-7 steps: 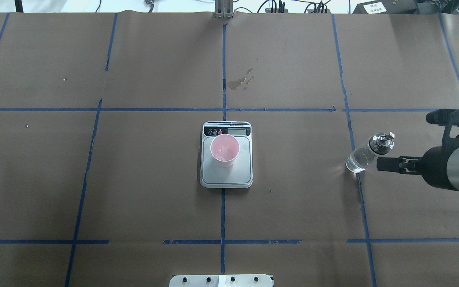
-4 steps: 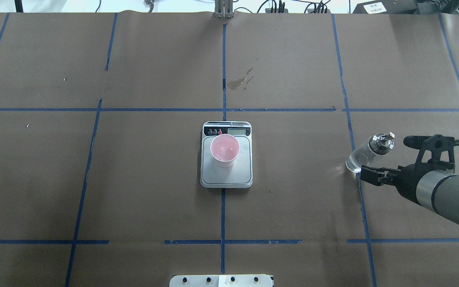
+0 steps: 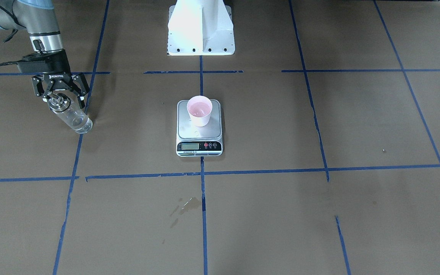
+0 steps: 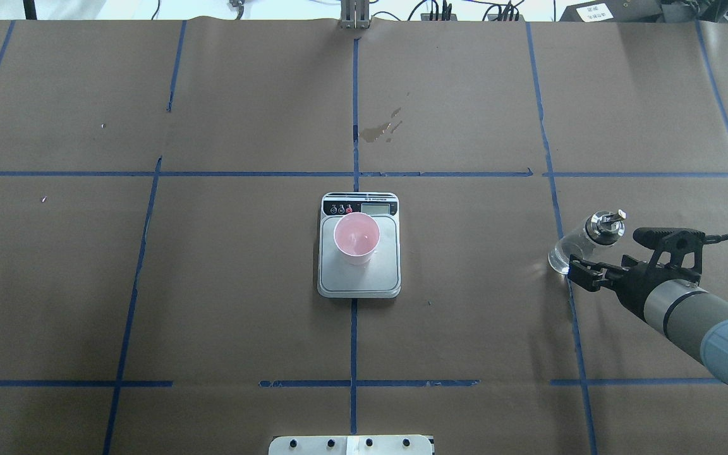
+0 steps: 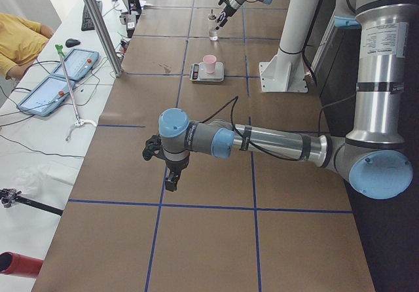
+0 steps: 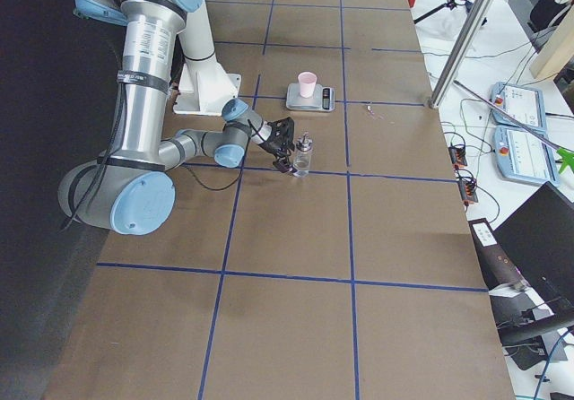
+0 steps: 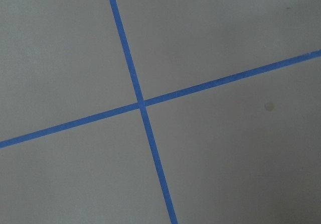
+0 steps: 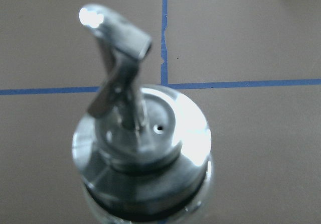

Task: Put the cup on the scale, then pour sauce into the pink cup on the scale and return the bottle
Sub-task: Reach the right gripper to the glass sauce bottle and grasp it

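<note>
Had cup (image 4: pixel 356 237) upright on scale (image 4: pixel 359 281), dead centre of the overhead view. Still needed to pour and put back, by the look of it.

Spotted bottle (image 4: pixel 576 246) standing on the brown paper (image 4: pixel 465 328) at middle right of that view, well apart from the scale. Had right gripper (image 3: pixel 64 102) stretched in low from the lower right corner, jaws spread either side of the metal cap (image 8: pixel 145 148), clamped on nothing. Couldn't make out any sauce in the cup. Had left gripper (image 5: pixel 171 182) hanging high over bare paper; couldn't tell if spread or closed.

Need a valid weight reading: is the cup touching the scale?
Touching. The front-facing view shows the cup standing upright with its base on the scale.
</note>
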